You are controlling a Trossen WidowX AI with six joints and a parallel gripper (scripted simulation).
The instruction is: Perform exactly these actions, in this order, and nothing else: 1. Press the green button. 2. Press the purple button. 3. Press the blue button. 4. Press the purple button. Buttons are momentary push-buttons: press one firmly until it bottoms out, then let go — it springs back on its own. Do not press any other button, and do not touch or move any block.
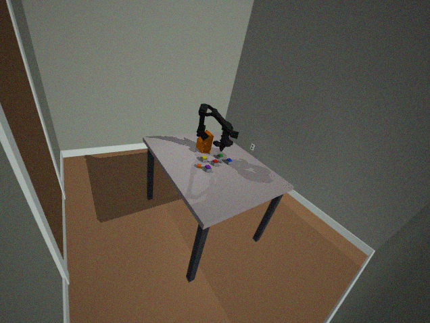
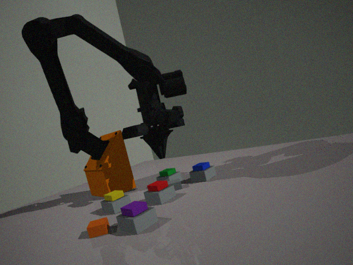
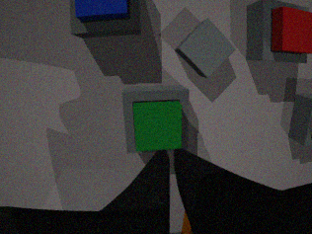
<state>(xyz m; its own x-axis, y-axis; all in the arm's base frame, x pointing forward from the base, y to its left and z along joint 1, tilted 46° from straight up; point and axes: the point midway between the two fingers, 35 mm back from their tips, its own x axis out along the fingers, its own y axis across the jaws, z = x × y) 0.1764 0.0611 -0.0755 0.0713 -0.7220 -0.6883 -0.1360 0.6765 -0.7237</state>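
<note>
My gripper (image 1: 222,149) (image 2: 162,157) (image 3: 169,157) is shut and empty, pointing down, a little above the green button, with a gap between them in the exterior view. The green button (image 1: 220,155) (image 2: 167,172) (image 3: 158,125) stands raised on its grey base. The blue button (image 1: 228,159) (image 2: 201,166) (image 3: 101,7) is raised on its base, to the right of the green one in the exterior view. The purple button (image 1: 207,167) (image 2: 134,208) is raised, nearest the front in the exterior view. It is not in the wrist view.
The red button (image 1: 215,161) (image 2: 157,185) (image 3: 292,30) and yellow button (image 1: 203,157) (image 2: 114,195) stand between the purple button and the arm. An orange block (image 1: 199,165) (image 2: 97,227) lies beside the purple button. A grey block (image 3: 206,47) lies near the green button.
</note>
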